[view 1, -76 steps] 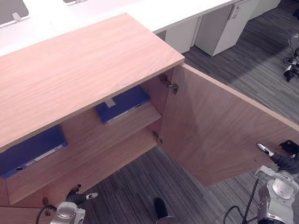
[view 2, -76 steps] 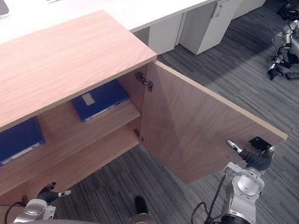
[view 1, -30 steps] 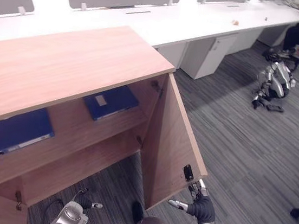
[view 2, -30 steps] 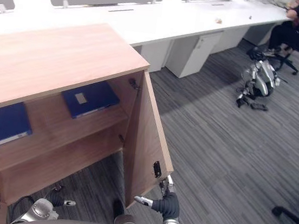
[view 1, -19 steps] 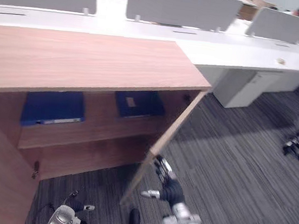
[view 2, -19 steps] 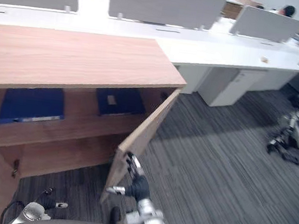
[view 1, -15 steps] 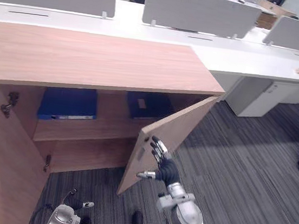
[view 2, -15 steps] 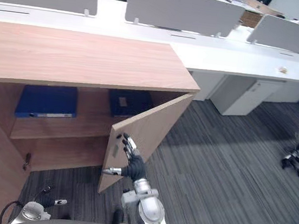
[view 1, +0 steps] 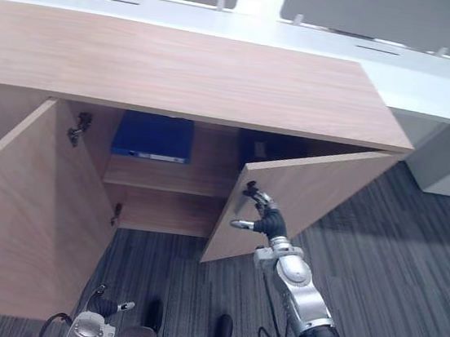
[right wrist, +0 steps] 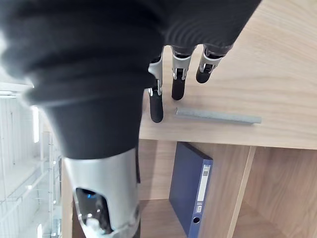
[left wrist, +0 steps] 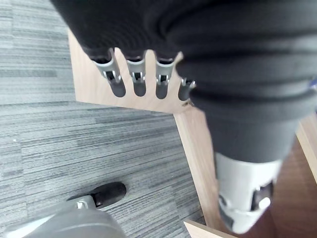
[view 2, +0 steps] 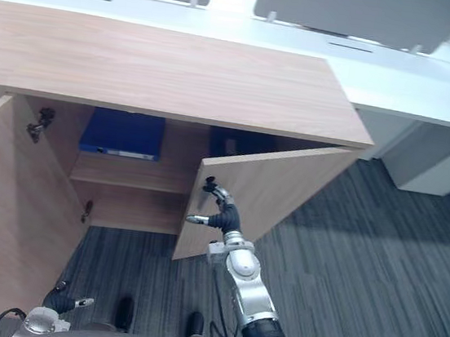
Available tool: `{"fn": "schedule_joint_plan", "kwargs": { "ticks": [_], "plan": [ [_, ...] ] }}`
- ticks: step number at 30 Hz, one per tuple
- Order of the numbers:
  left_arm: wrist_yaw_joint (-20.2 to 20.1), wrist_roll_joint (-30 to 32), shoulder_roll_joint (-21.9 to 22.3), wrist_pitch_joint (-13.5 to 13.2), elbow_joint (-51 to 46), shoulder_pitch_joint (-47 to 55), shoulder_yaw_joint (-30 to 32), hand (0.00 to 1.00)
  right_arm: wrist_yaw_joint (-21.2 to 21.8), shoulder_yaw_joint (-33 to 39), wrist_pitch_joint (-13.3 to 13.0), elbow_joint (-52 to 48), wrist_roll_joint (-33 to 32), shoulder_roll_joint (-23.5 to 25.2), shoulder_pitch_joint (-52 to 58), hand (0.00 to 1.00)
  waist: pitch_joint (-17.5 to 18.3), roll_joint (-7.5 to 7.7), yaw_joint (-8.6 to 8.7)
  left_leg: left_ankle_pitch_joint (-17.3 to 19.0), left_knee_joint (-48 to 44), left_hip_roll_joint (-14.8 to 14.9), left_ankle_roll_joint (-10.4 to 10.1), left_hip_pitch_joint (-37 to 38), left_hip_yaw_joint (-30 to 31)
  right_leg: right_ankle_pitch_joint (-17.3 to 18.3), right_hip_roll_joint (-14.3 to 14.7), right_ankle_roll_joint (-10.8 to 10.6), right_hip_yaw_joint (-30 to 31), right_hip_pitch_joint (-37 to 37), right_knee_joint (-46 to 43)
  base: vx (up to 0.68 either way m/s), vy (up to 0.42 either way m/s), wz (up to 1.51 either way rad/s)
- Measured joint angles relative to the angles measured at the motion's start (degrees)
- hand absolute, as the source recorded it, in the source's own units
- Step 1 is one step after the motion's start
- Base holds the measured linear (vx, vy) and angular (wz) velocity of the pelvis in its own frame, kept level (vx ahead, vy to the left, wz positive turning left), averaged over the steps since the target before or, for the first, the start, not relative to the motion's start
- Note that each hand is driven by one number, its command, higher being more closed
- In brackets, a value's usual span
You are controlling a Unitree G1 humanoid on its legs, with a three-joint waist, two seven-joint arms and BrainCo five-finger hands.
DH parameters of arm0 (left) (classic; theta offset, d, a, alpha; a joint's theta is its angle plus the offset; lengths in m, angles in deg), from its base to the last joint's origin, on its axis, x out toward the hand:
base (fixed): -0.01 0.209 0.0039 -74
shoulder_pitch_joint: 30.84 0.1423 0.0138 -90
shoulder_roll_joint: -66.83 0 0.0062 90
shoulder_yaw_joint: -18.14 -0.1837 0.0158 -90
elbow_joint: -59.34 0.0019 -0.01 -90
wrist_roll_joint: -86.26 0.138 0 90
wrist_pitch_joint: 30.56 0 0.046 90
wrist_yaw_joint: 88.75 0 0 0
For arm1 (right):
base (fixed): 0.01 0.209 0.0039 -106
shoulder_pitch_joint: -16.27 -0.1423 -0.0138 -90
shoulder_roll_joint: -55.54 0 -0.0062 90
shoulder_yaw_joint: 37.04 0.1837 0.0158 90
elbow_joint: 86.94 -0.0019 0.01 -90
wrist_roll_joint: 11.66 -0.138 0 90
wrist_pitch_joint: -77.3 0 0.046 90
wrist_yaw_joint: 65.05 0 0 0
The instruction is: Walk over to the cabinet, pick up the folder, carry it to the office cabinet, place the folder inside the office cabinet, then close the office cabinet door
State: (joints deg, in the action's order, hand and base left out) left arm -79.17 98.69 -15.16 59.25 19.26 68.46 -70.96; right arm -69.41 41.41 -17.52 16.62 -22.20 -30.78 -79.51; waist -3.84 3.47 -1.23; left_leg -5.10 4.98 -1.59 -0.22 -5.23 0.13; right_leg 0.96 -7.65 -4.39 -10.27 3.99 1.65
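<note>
The blue folder [view 1: 153,137] is recorded lying flat on the upper shelf [view 1: 168,180] inside the office cabinet [view 1: 180,68], well apart from both hands. A second, darker folder [view 1: 259,146] is partly hidden behind the half-open right door [view 1: 321,188]. The right hand [view 1: 259,215] is held at that door's face near its free edge, fingers straight and spread, nothing gripped. The left hand [view 1: 106,306] is hung low over the carpet [view 1: 410,265], fingers relaxed and empty. In the right wrist view, a white spine label and ring hole on a folder and the door's grey bar handle [right wrist: 218,116] just beside the fingertips [right wrist: 178,91] are resolved, details not made out from the head views.
</note>
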Motion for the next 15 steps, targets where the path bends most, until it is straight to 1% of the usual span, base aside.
{"fn": "schedule_joint_plan", "kwargs": {
  "ticks": [2,5,6,7,9,10,11,13,15],
  "plan": [
    [-0.14,-0.71,-0.27,-0.02,-0.91,1.25,-1.42,0.0,-0.03,1.57,0.0,2.24,-0.68,-0.75,-2.32,0.0,-0.43,-0.66,-0.64,0.0,0.0,-0.16,0.0,-0.32,0.12,0.06,-0.08,-0.09,-0.15,0.0,-0.02,0.07,0.009,0.25],
    [-1.29,-1.1,-0.47,-0.1,-1.46,2.92,-2.27,0.0,-0.13,2.97,-0.05,5.11,-0.98,-2.01,-5.27,0.0,-0.96,-1.42,-0.87,0.0,0.0,-0.56,0.0,-0.94,1.52,-0.01,-0.3,-0.25,-1.53,-0.33,0.01,0.09,-0.007,0.25],
    [-1.29,-1.1,-0.61,-0.11,-1.42,3.16,-2.58,0.0,-0.2,3.29,-0.05,5.94,-1.09,-1.99,-5.91,0.0,-1.03,-1.44,-0.84,0.0,0.0,-0.57,0.01,-0.93,1.52,-0.09,-0.31,-0.37,-1.56,-0.35,-0.01,0.09,-0.015,0.26],
    [-1.26,-1.1,-1.05,-0.19,-1.39,3.37,-3.41,0.0,-0.71,3.82,-0.06,7.31,-1.4,-2.03,-7.1,0.0,-1.05,-1.4,-0.93,-0.04,0.0,-0.71,0.05,-0.78,1.5,-0.66,-0.48,-1.15,-1.58,-0.56,-0.12,0.1,-0.016,0.15],
    [-1.22,-1.1,-1.07,-0.27,-0.76,3.49,-3.44,0.0,-1.3,3.67,-0.16,8.44,-1.44,-2.01,-8.1,0.0,-1.2,-1.51,-0.88,-0.14,0.0,-0.75,0.1,-0.08,1.47,-1.43,-0.54,-1.23,-1.68,-1.43,-0.3,0.13,-0.025,0.13],
    [-1.18,-1.09,-1.06,-0.48,0.19,3.09,-3.49,0.0,-1.3,3.61,-0.59,9.32,-1.44,-1.87,-8.76,0.0,-1.32,-1.63,-0.86,-0.94,0.0,-0.74,0.55,0.42,1.38,-2.47,-0.55,-1.47,-1.68,-2.0,-0.28,0.12,-0.025,0.08],
    [-1.19,-1.09,-1.07,-0.5,0.86,2.68,-3.5,0.0,-1.28,3.61,-1.11,10.11,-1.44,-1.83,-9.15,0.0,-1.31,-1.65,-0.83,-0.95,0.0,-0.75,0.59,0.57,1.38,-2.67,-0.58,-1.58,-1.68,-2.08,-0.31,0.11,-0.019,0.07],
    [-0.78,-1.07,-1.1,-0.57,2.02,1.85,-3.48,0.0,-1.47,3.69,-1.35,10.91,-1.4,-1.84,-10.63,0.0,-1.36,-1.75,-0.62,-1.05,-0.01,-0.65,0.49,0.52,1.37,-3.27,-0.46,-1.66,-1.75,-2.11,-0.29,0.13,-0.03,0.04],
    [-0.45,-1.07,-1.11,-0.62,3.32,0.88,-3.44,0.0,-2.16,4.01,-2.27,12.57,-1.31,-1.84,-12.12,0.0,-1.61,-1.92,-0.45,-1.37,-0.03,-0.48,0.97,0.38,1.37,-3.69,-0.24,-1.83,-1.9,-2.12,-0.1,0.12,-0.033,0.01]
  ]
}}
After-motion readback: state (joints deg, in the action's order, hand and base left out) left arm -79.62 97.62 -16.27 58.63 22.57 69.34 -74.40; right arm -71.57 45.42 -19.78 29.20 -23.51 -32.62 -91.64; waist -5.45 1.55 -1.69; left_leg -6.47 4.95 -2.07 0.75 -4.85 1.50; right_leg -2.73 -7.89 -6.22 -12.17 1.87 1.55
